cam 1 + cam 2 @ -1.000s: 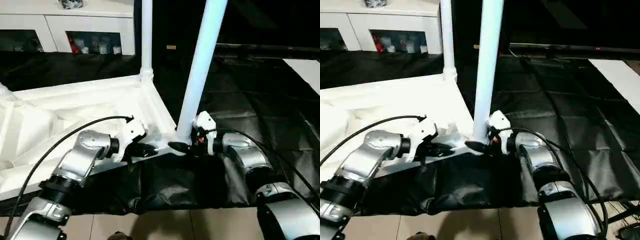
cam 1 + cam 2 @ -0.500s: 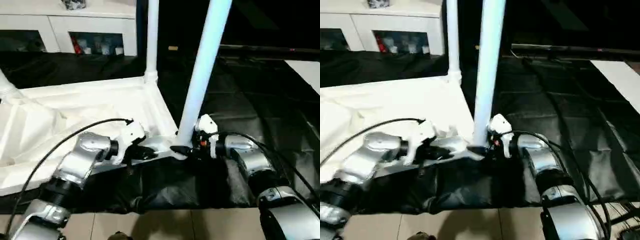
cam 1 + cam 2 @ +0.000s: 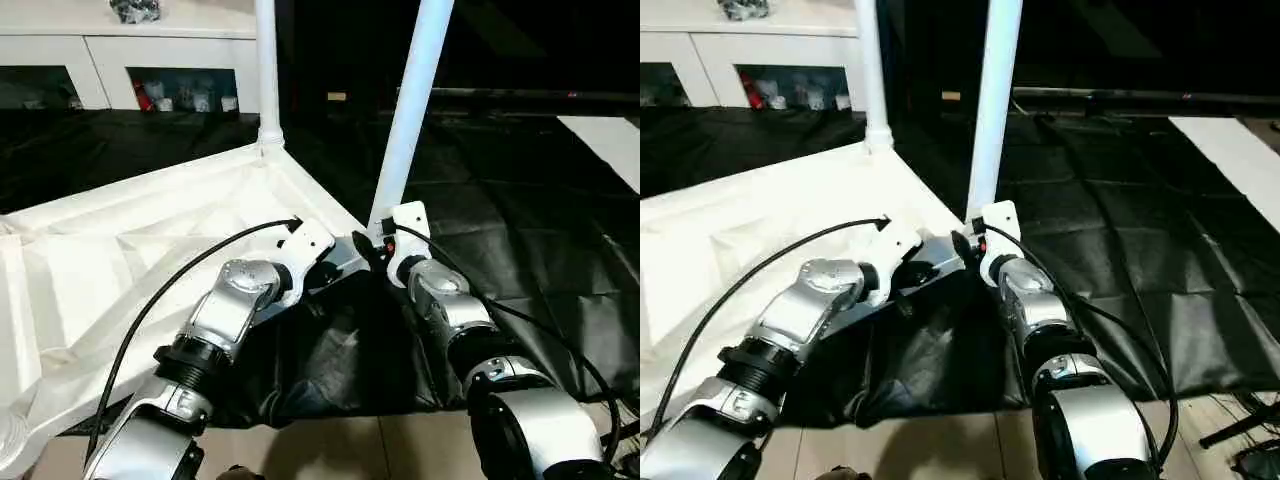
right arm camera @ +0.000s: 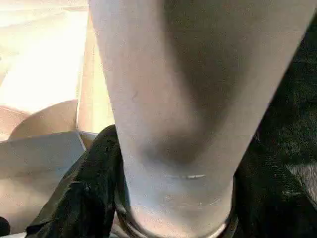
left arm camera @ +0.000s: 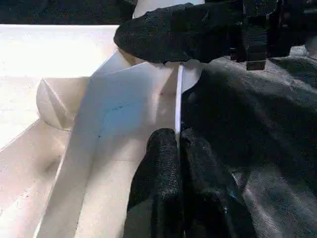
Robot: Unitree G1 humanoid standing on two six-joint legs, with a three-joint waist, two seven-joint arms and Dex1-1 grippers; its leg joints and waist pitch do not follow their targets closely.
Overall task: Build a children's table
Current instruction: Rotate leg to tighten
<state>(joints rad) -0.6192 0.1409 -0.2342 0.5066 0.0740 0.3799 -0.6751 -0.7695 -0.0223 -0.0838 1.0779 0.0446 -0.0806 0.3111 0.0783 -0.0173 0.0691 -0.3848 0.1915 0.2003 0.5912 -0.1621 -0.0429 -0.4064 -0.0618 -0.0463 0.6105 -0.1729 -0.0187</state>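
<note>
Lying inverted on the black-covered table [image 3: 520, 200], the children's table [image 3: 150, 240] has legs up. Left gripper [image 5: 179, 148] pinches its rim edge; right gripper [image 4: 173, 208] straddles the near leg [image 3: 410, 110], clearer in the wrist views.

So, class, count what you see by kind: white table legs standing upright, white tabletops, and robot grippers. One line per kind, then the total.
Upright white legs: 2, the near leg and the far leg
Tabletops: 1, the upturned tabletop
Grippers: 2, the left gripper and the right gripper
Total: 5
</note>
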